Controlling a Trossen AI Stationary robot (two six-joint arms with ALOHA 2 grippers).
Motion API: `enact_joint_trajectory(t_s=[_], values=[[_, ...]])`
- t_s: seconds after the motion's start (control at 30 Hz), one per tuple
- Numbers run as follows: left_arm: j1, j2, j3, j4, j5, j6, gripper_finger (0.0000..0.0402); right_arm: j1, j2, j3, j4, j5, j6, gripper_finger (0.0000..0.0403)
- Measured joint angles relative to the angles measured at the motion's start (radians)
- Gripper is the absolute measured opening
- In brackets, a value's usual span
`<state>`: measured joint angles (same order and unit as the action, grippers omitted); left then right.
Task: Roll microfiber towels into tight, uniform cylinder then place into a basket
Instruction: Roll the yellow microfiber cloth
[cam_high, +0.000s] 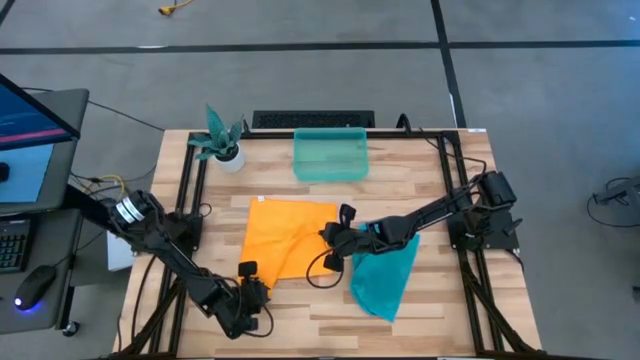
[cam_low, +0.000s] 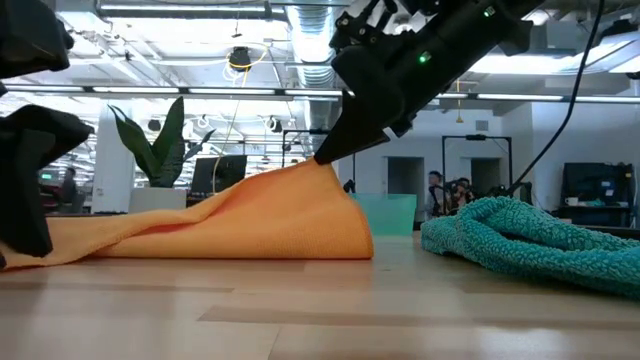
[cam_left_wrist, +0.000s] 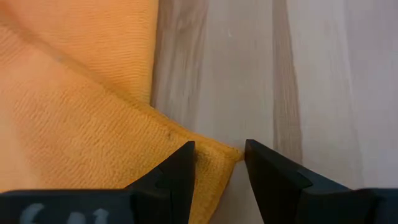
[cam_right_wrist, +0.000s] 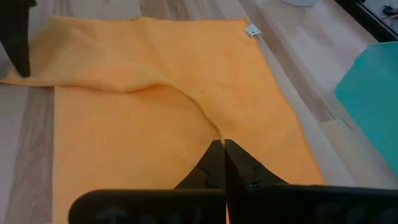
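The orange-yellow towel lies spread on the wooden table's middle. My right gripper is shut on it near its right edge, where the cloth rises to a peak. My left gripper is low at the towel's near-left corner, open, with one finger on each side of that corner. The teal-blue towel lies rumpled on the table to the right of the orange one. The teal-green basket stands on the table at the far middle. My right gripper pinches a raised fold of the orange towel between its two shut fingers, near the towel's right edge. The fingers slant down from the table's right. The cloth is lifted into a tent there, and the rest lies on the table. My left gripper stands astride the corner; whether it touches the cloth, I cannot tell.
A potted plant stands at the far left of the table. Black frame rails run along the table's left and right sides. A bare strip of wood lies along the near edge.
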<state>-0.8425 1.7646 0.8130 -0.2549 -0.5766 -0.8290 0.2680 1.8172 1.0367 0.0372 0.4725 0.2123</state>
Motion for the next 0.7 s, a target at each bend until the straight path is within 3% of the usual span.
enact_joint_trajectory(t_s=[0.33, 0.63, 0.7], values=[[-0.003, 0.002, 0.002, -0.120, -0.027, -0.160, 0.0128, 0.012, 0.000, 0.000, 0.000, 0.000, -0.001, 0.0007], [-0.004, 0.004, -0.001, -0.141, -0.062, -0.127, 0.0015, 0.055, 0.000, 0.000, 0.000, -0.002, -0.002, 0.0007], [-0.010, 0.005, -0.003, -0.143, -0.072, -0.122, 0.0007, 0.066, 0.000, 0.000, 0.000, -0.002, -0.002, 0.0007]])
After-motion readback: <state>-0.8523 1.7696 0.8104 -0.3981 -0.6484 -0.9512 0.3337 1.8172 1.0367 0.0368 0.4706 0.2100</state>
